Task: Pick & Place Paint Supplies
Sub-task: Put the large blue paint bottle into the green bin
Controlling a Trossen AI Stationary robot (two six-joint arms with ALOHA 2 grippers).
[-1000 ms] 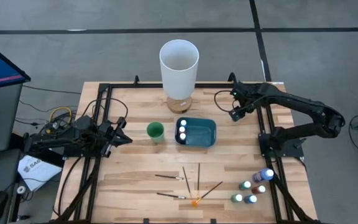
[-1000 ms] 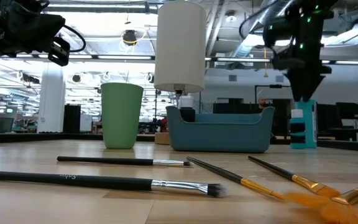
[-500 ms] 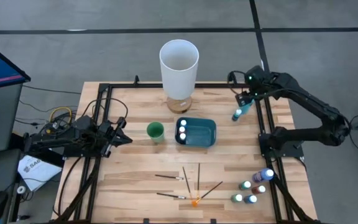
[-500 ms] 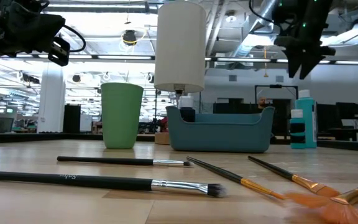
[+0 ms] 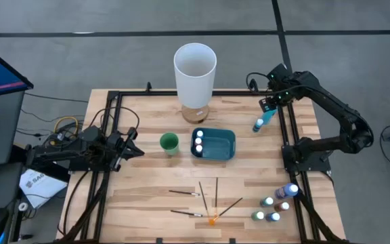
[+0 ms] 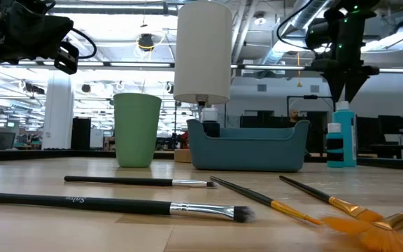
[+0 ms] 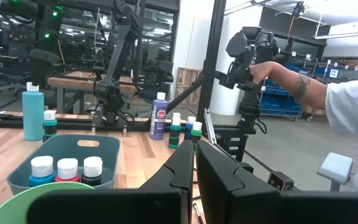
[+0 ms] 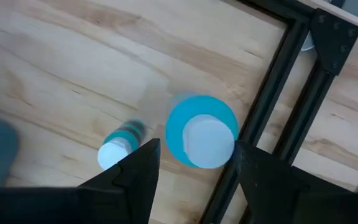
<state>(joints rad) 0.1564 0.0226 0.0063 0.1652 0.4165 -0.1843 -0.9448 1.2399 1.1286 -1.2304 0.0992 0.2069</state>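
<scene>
Three white-capped bottles (image 5: pixel 198 141) upright in teal bin (image 5: pixel 223 153), two teal bottles (image 5: pixel 261 122) standing beside it, five bottles (image 5: pixel 277 206) clustered near scattered dark-handled brushes (image 5: pixel 202 200) lying flat.

A robotics lab or workshop: a wooden table (image 5: pixel 147 203) framed in black rails, other robot rigs (image 7: pixel 114 68) on benches, exposed ceiling ducts (image 6: pixel 257 28) overhead.

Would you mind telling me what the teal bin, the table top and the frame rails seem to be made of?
Bin: likely moulded plastic, matte, with rounded corners and a cut-out handle.
Table top: wood, butcher-block style, with visible strips and grain, smooth finish.
Frame rails: probably black metal extrusion, with straight slotted profiles and bolted corner plates.
</scene>
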